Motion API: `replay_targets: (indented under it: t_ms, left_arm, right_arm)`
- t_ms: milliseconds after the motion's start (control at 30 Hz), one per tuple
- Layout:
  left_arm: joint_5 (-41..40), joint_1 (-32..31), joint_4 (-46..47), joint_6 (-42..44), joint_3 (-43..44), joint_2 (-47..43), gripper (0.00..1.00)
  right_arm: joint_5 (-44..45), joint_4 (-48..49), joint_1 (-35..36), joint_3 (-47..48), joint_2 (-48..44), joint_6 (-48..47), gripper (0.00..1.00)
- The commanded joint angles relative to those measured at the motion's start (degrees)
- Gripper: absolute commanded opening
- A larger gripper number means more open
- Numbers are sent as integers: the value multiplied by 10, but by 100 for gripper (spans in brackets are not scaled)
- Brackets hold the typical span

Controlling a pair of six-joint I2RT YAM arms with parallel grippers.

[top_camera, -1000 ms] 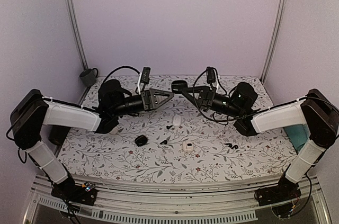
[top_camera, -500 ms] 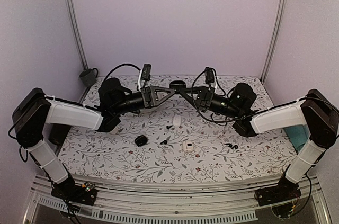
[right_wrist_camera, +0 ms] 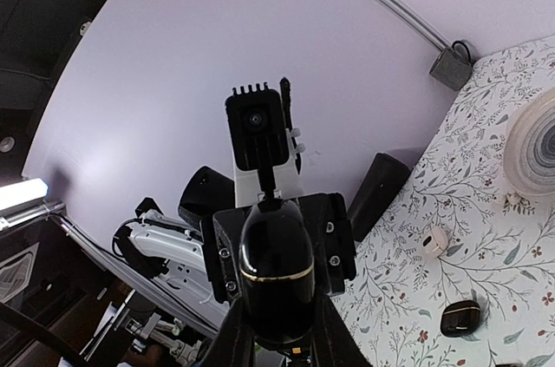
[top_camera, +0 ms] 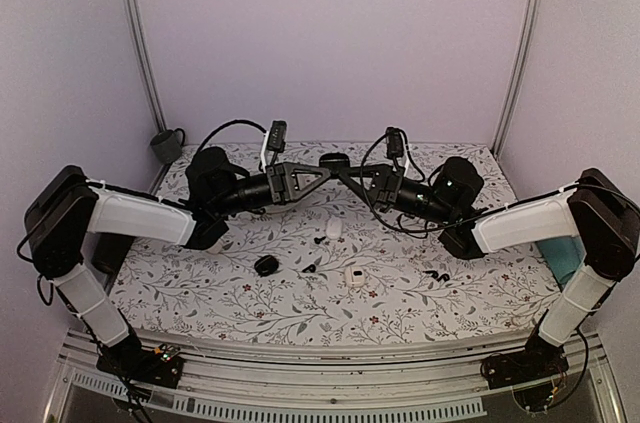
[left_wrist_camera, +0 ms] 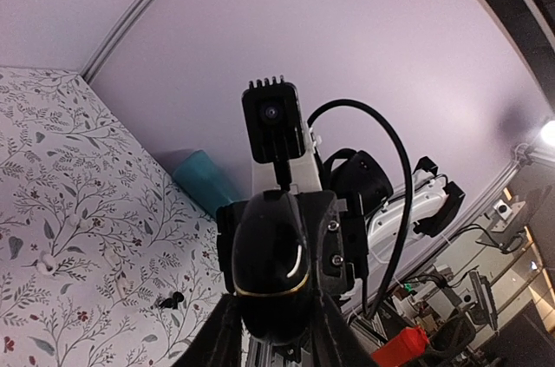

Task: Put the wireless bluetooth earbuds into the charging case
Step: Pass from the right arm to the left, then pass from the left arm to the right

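Top external view: both arms reach up and inward. The left claw [top_camera: 324,165] and right claw [top_camera: 345,165] meet tip to tip high over the middle of the table [top_camera: 200,303], the right gripping the black case [top_camera: 334,159] and the left still closing around it. Beneath them the flowered top lies open out to its edges, and plain walls [top_camera: 330,43] close the back and both sides.

The earbuds [top_camera: 432,274] lie as a pair on the table's right part, well apart from the raised case. A third bud [top_camera: 320,240] and a fourth bud [top_camera: 308,267] lie nearer the middle, by a white case [top_camera: 334,228] and another white case [top_camera: 354,275]. A second black case [top_camera: 266,265] sits just left of them.

A teal cup [top_camera: 560,258] stands at the right edge, a dark cylinder [top_camera: 105,253] at the left edge and a grey cup [top_camera: 167,145] in the back left corner.

Left wrist view shows that claw's fingers [left_wrist_camera: 336,343] beside the case, not yet closed on it, and both wrist views show a gold seam across the case. Right wrist view adds a white roll [right_wrist_camera: 538,146], hidden under the left arm from above.
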Motion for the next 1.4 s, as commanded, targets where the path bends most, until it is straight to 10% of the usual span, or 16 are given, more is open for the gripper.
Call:
replay_targets:
  t_ms: [0, 600, 767, 1100, 1367]
  left_arm:
    - [14, -1, 24, 0, 14, 10, 27]
    - [19, -1, 35, -3, 15, 13, 24]
    - [17, -1, 33, 1, 14, 13, 6]
    - [90, 2, -89, 145, 21, -31, 0]
    - [184, 11, -200, 245, 28, -61, 0]
  right_arm:
    - [-4, 11, 6, 0, 7, -2, 4]
    - [-15, 23, 8, -3, 11, 9, 5]
    - [-23, 20, 12, -1, 15, 8, 5]
    - [13, -102, 12, -30, -58, -67, 69]
    - [-6, -325, 6, 19, -129, -225, 75]
